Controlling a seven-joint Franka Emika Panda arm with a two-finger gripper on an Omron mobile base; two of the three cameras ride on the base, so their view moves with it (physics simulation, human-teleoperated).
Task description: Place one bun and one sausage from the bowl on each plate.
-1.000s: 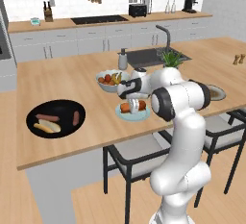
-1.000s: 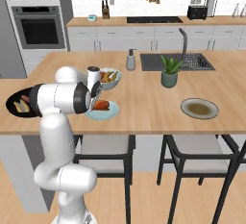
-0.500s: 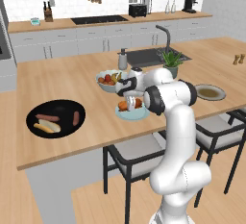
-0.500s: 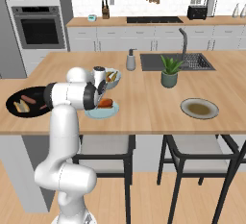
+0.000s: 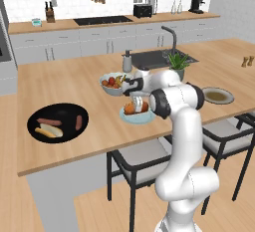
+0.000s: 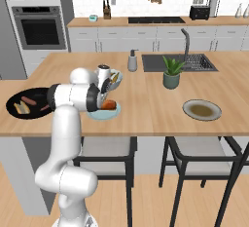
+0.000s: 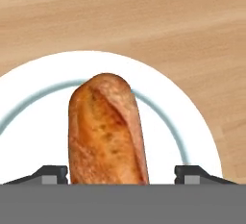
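so far, one bun (image 7: pixel 105 131) lies on the light blue plate (image 7: pixel 192 117), seen from the hand camera with the two dark finger tips standing on either side of it and clear of its crust; the gripper (image 5: pixel 136 100) reads as open and holding nothing, hanging just above the plate near the counter's (image 5: pixel 89 84) front edge. in the left base view only the bun sits on that plate. the black bowl (image 5: pixel 35 126) sits well apart toward the left end of the counter and has in it one pale bun (image 5: pixel 51 131) and two sausages (image 5: pixel 49 122), one of them (image 5: pixel 78 122) standing apart from the bun. the olive-brown plate (image 6: pixel 201 109) near the right end looks bare. judgement: the blue plate is half done, the brown plate is not started, so one bun and two sausages remain to be carried over. a pale fruit bowl (image 5: pixel 113 83) stands just behind the blue plate.
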